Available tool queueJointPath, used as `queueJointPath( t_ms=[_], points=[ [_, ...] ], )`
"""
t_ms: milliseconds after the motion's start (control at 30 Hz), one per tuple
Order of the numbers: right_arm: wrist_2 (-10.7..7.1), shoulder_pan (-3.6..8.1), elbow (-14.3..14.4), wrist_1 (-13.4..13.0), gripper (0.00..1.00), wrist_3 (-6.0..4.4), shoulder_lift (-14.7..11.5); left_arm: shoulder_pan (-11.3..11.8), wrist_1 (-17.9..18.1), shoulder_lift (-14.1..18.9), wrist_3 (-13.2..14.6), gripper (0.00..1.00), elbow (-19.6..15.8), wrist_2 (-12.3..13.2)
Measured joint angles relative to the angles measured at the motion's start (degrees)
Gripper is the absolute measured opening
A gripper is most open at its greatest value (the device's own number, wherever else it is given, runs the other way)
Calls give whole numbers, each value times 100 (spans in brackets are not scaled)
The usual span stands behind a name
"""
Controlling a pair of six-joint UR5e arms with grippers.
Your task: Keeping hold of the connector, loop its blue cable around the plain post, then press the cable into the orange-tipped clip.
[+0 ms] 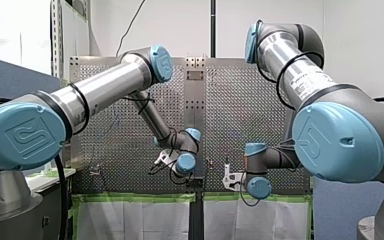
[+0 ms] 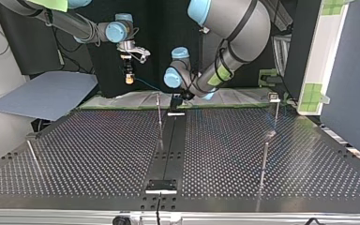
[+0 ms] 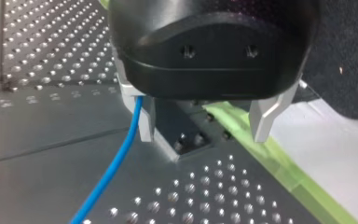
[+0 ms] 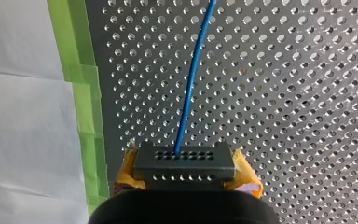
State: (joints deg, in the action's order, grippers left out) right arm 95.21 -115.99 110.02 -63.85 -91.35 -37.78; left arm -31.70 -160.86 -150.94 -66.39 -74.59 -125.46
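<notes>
In the right wrist view my right gripper (image 4: 187, 171) is shut, its yellow pads (image 4: 245, 173) clamping a black connector (image 4: 185, 157) with rows of small holes. A blue cable (image 4: 191, 84) leaves the connector and runs ahead over the perforated plate. In the left wrist view my left gripper (image 3: 205, 127) is open just above the table. The blue cable (image 3: 114, 168) passes close along one of its metal fingers (image 3: 145, 122), and nothing lies between the fingers. The top view shows my right gripper (image 2: 129, 78) raised at the far left, and my left gripper (image 2: 180, 97) low at the table's far edge.
Thin metal posts stand on the perforated table (image 2: 98, 154): one (image 2: 159, 115) near the far middle, two (image 2: 265, 161) (image 2: 275, 111) at the top view's right, one (image 2: 33, 154) at its left. Green tape (image 4: 81, 93) lines the table edge. A dark centre strip (image 2: 168, 150) crosses the table.
</notes>
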Motion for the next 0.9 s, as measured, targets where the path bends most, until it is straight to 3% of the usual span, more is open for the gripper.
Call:
queueJointPath(
  t_ms=[900],
  points=[
    [-113, -14, -1, -11, 0, 169, 2, 239, 66, -44, -1494, 100, -38, 1486]
  ],
)
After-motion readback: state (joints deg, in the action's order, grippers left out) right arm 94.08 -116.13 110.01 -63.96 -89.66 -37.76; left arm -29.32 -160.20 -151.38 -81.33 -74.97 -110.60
